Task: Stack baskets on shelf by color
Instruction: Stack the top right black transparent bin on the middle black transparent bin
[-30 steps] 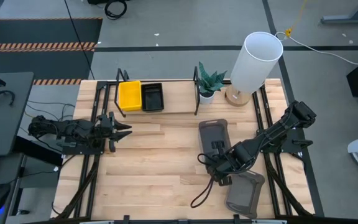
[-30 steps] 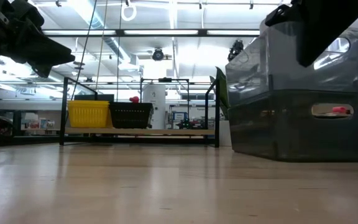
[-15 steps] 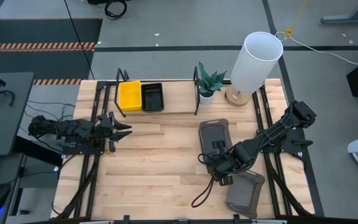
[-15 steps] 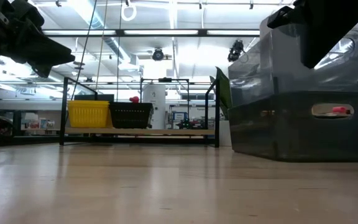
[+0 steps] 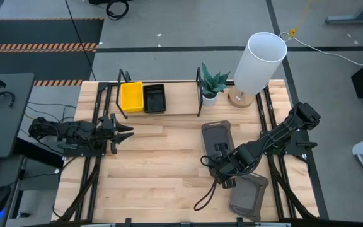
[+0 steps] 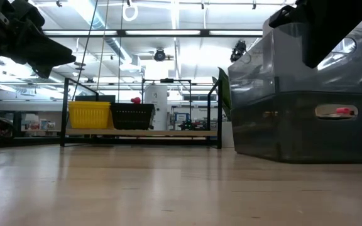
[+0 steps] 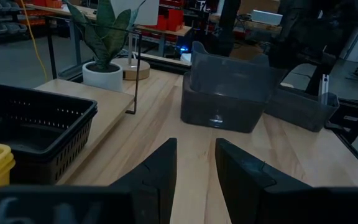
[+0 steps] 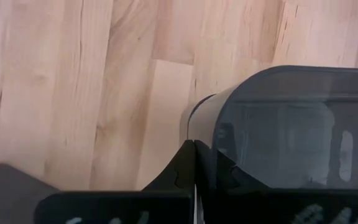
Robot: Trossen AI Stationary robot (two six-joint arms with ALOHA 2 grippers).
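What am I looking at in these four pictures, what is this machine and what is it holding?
It is a robot with two dark arms at a wooden table. One picture looks straight down from above, one looks level along the tabletop, and two come from cameras on the arms' wrists.

At the far side stands a low shelf bearing a yellow basket and a black basket side by side. Next to it are a small potted plant and a white lamp shade.

The right gripper has its fingers closed on the rim of a dark grey basket, which looks tilted in the level view. Another grey basket lies near the table's front edge. The left gripper waits at the left, fingers slightly apart, holding nothing.
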